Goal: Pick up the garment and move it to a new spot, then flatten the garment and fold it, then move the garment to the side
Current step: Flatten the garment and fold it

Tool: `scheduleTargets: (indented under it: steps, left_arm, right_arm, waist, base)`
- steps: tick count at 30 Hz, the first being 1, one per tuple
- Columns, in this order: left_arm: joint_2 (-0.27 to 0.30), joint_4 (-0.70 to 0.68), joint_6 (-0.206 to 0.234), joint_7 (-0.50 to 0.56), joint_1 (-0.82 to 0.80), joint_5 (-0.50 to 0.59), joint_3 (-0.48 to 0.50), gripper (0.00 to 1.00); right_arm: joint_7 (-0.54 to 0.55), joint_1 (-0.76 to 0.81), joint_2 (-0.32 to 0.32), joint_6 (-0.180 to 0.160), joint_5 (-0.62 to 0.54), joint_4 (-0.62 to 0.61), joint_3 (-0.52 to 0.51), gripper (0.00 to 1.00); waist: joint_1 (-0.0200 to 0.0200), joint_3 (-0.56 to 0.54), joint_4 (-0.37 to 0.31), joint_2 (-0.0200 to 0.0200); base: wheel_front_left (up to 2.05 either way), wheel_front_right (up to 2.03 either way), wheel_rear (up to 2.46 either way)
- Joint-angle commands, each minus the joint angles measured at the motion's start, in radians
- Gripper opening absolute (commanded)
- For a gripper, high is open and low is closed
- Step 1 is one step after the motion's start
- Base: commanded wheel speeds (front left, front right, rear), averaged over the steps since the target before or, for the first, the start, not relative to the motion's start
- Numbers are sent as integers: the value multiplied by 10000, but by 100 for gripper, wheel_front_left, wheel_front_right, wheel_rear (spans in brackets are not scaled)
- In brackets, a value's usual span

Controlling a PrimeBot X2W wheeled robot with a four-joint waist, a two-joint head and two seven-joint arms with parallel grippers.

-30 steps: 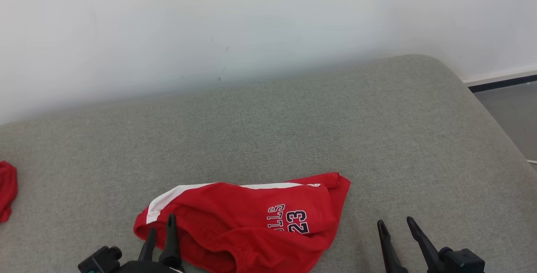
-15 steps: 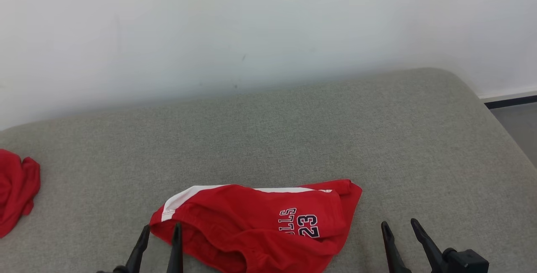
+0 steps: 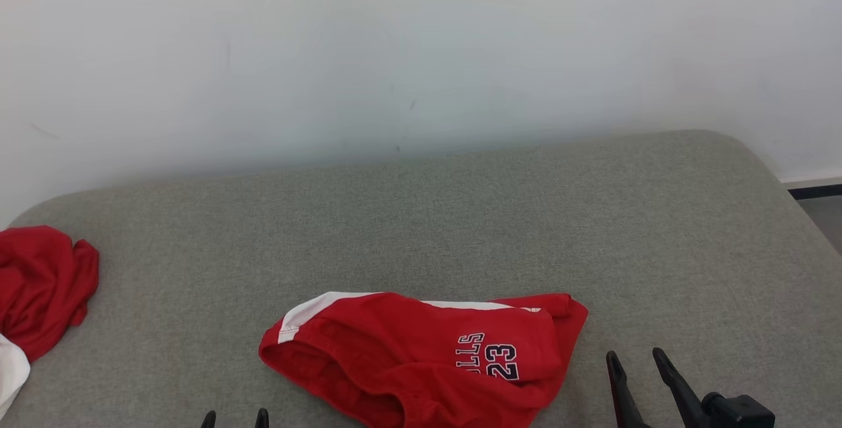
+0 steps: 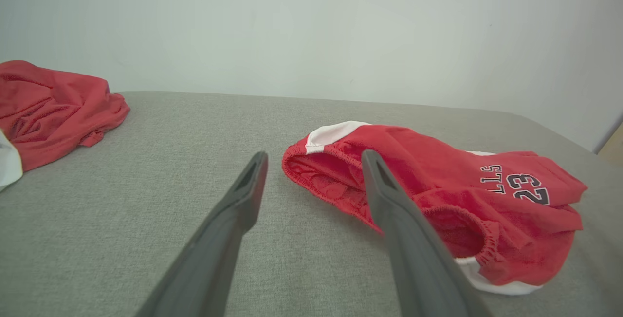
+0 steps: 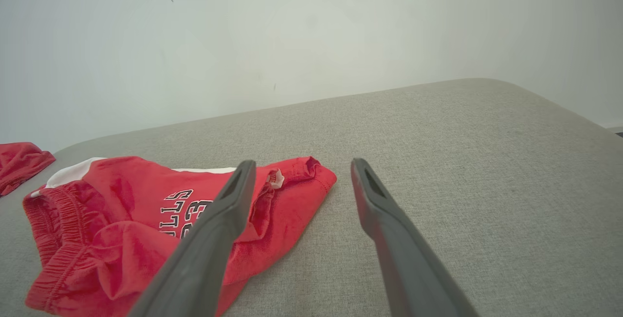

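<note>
The garment [image 3: 427, 359] is a pair of red shorts with white trim and a "23" print, lying rumpled near the front of the grey cushioned surface [image 3: 460, 217]. In the left wrist view the garment [image 4: 438, 195] lies ahead and to the right of my left gripper [image 4: 314, 158], which stands open and empty just short of the waistband. Only its fingertips [image 3: 262, 417] peek over the head view's bottom edge. My right gripper [image 3: 635, 362] is open and empty, right of the garment. In the right wrist view the garment [image 5: 146, 219] lies to the left of the right gripper [image 5: 302, 166].
A second red cloth [image 3: 43, 286] with a white part lies bunched at the far left of the surface, also seen as the red cloth [image 4: 48, 107]. A white wall [image 3: 421, 53] runs behind. The surface's right edge [image 3: 799, 217] drops to the floor.
The head camera has tilted up and turned left, bringing more of the left cloth into sight. My left gripper has drawn back toward the bottom edge; the right gripper holds its place.
</note>
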Motion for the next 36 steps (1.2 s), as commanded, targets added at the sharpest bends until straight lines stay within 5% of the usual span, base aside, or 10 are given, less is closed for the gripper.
scheduleTargets:
  steps: [1,25,36]
  left_arm:
    - [-22,7,-16,-33,77,89,63,100]
    - [-201,204,-68,-33,-166,-298,-94,100]
    - [-205,292,-69,-33,-305,-426,-235,100]
  right_arm:
    - [1,58,23,11,25,-20,-22,100]
    - [469,-181,123,10,173,-87,-32,100]
    - [3440,-1610,134,11,1101,620,373,100]
  waist:
    - [1,-21,39,0]
    - [1,56,96,0]
    - [1,158,142,0]
  base:
    - [0,0,0]
    - [0,0,0]
    - [0,0,0]
